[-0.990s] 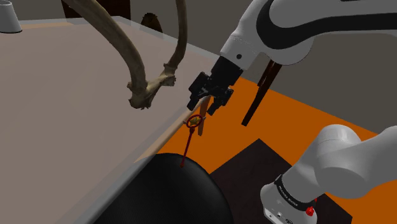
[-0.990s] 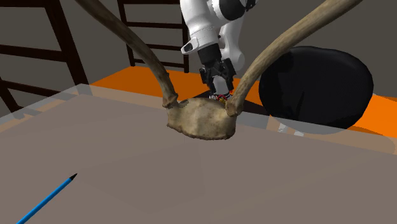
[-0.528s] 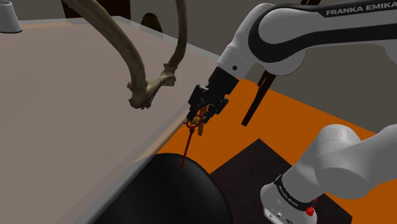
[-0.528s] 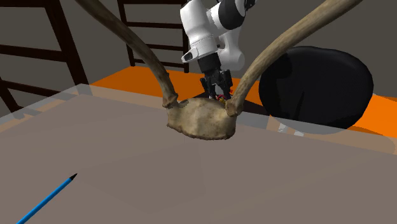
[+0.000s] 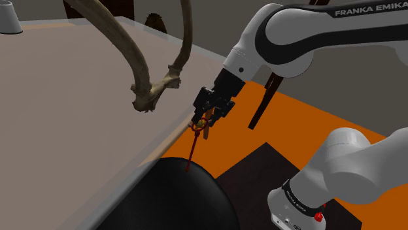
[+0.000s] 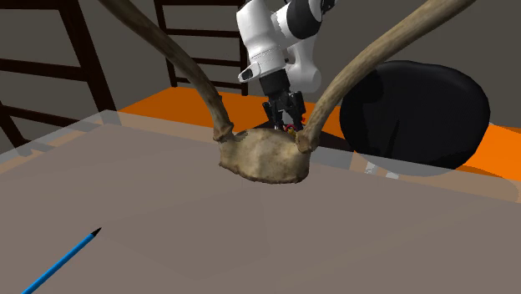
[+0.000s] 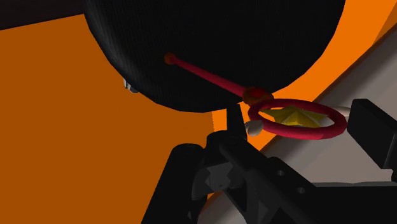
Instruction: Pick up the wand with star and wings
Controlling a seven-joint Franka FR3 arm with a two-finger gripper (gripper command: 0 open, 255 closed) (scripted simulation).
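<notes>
The wand point(image 5: 195, 138) has a thin red shaft, a red ring at its head and a yellow star inside the ring. Its head rests at the table edge point(image 5: 171, 134) and the shaft slants down against a big black round body point(image 5: 170, 196). My gripper point(image 5: 204, 120) has come down over the head. In the wrist view the ring and star of the wand point(image 7: 296, 119) lie between the black fingers point(image 7: 372, 133), which stand apart on either side, close to the rim. From the second exterior view my gripper point(image 6: 288, 124) is partly hidden behind a bone piece.
A pale bone skull piece with long curved horns point(image 5: 147, 95) lies on the beige table next to the wand; it is also the bone piece point(image 6: 263, 154). A blue pencil point(image 6: 58, 263) lies further along the table. A white cup point(image 5: 8, 18) stands at a corner. Orange floor point(image 5: 288, 124) lies beyond the edge.
One second ago the gripper hung higher above the wand head; it dropped down around the ring. Over the last half second nothing has visibly moved.
</notes>
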